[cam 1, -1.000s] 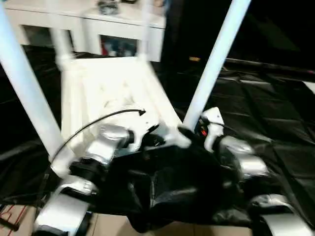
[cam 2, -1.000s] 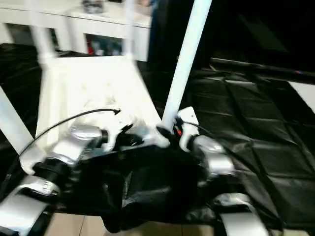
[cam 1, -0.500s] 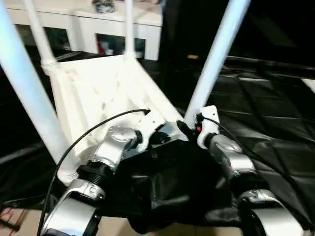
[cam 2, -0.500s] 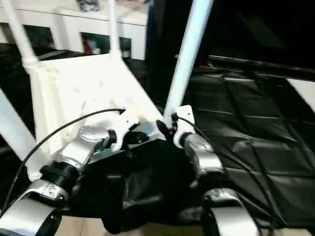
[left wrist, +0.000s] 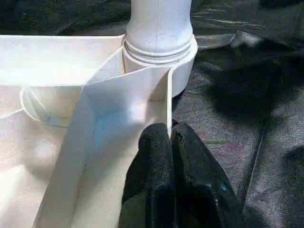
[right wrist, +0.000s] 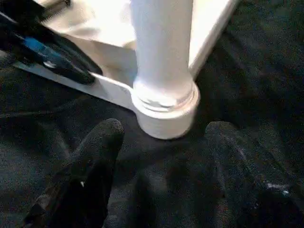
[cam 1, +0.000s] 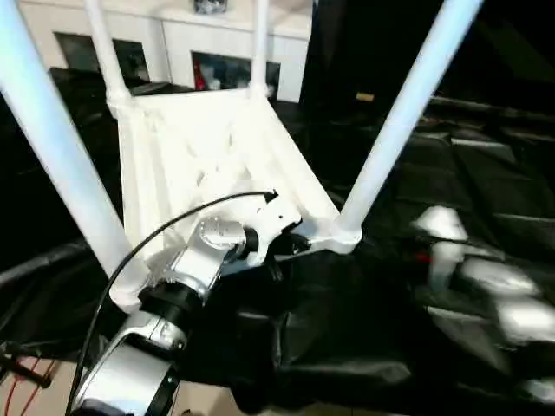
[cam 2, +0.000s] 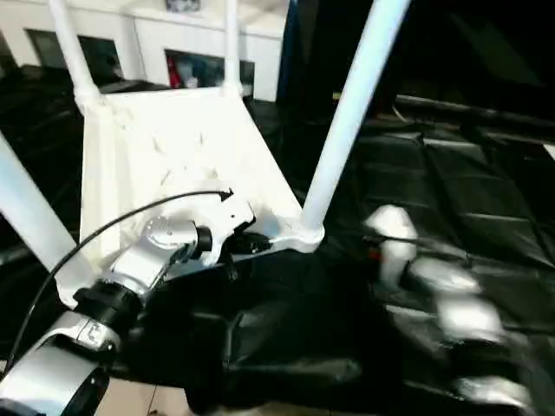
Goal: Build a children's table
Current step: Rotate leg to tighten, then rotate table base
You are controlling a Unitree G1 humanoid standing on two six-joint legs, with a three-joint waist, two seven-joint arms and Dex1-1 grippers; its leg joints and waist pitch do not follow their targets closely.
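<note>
Dim room, glare on white tabletop point(cam 1: 217, 147), right arm point(cam 1: 486, 286) motion-blurred

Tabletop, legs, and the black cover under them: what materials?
Tabletop: white moulded plastic by the look, thin ribbed walls, semi-gloss sheen.
Legs: smooth white tubes, probably plastic; the near one sits in a ringed socket.
Black cover: thin glossy sheeting, creased and wrinkled, likely plastic film.

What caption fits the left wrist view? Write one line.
Left gripper shut on the upturned tabletop rim beside a seated leg.
</note>
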